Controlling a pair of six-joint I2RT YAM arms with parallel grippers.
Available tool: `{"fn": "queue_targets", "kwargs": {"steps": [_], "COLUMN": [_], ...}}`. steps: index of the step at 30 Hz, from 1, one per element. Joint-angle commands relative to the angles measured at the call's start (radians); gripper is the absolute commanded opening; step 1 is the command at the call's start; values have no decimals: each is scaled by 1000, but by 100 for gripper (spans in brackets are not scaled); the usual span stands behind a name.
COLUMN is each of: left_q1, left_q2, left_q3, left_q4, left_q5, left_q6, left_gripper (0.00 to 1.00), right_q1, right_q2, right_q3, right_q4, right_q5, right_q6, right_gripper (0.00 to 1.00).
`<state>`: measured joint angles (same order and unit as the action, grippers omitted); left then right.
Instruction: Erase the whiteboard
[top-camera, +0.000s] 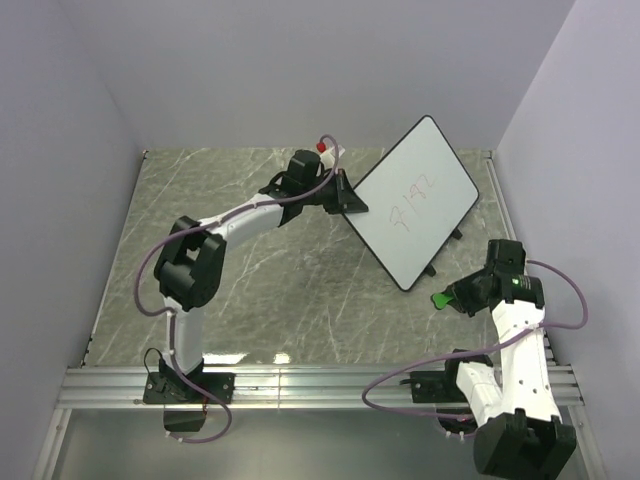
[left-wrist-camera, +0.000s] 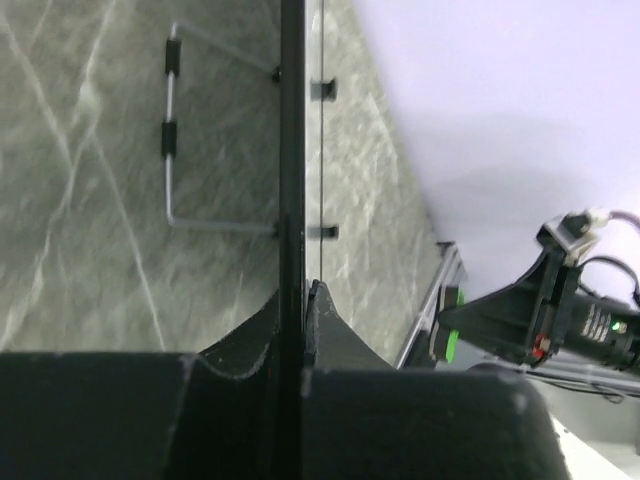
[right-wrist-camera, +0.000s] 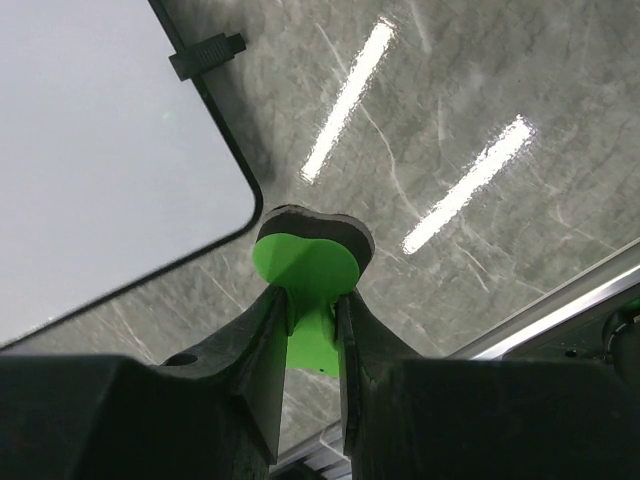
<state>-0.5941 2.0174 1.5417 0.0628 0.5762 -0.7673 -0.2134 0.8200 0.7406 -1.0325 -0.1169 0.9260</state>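
The whiteboard (top-camera: 415, 200) stands tilted on the far right part of the marble table (top-camera: 270, 270), its white face bearing a few red scribbles (top-camera: 415, 207). The left gripper (top-camera: 345, 197) is clamped on the board's left rim; from the left wrist the board shows edge-on, fingers (left-wrist-camera: 325, 330) pressed to either side, its wire stand (left-wrist-camera: 170, 130) behind. The right gripper (top-camera: 452, 296) pinches a green eraser (right-wrist-camera: 305, 265) by its stem, just beside the board's near rounded corner, not touching it
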Motion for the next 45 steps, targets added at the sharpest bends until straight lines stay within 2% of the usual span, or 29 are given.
{"fn": "queue_targets", "kwargs": {"steps": [1, 4, 8, 14, 15, 19, 22, 25, 28, 33, 39, 45], "left_q1": [-13, -10, 2, 0, 0, -3, -3, -3, -3, -3, -4, -7], "left_q2": [-100, -188, -313, -485, -508, -615, -643, -606, -537, -416, -373, -402], "left_q3": [-57, -129, -251, -402, -417, -453, -463, -462, -422, -335, -232, -235], "left_q4": [-383, -484, -511, -523, -523, -578, -600, -595, -594, -607, -678, -745], "left_q5": [-249, -382, -411, -277, -200, -145, -177, -231, -248, -182, -182, -200], "left_q6": [338, 427, 450, 457, 474, 502, 500, 474, 422, 329, 298, 315], "left_gripper": [0, 0, 0, 0, 0, 0, 0, 0, 0, 0, 0, 0], "right_q1": [2, 2, 3, 2, 5, 22, 69, 175, 256, 256, 256, 278], "right_q2": [22, 36, 45, 54, 54, 44, 38, 62, 134, 224, 421, 602], "right_q3": [48, 60, 88, 115, 115, 117, 150, 207, 243, 229, 272, 354], "right_q4": [37, 57, 75, 117, 123, 147, 202, 296, 460, 710, 863, 951], "right_q5": [-10, -18, -21, -67, -78, -99, -119, -93, -72, -86, -98, -125], "right_q6": [2, -3, 2, 10, 13, 8, 2, 8, -4, 16, 77, 97], "right_gripper": [0, 0, 0, 0, 0, 0, 0, 0, 0, 0, 0, 0]}}
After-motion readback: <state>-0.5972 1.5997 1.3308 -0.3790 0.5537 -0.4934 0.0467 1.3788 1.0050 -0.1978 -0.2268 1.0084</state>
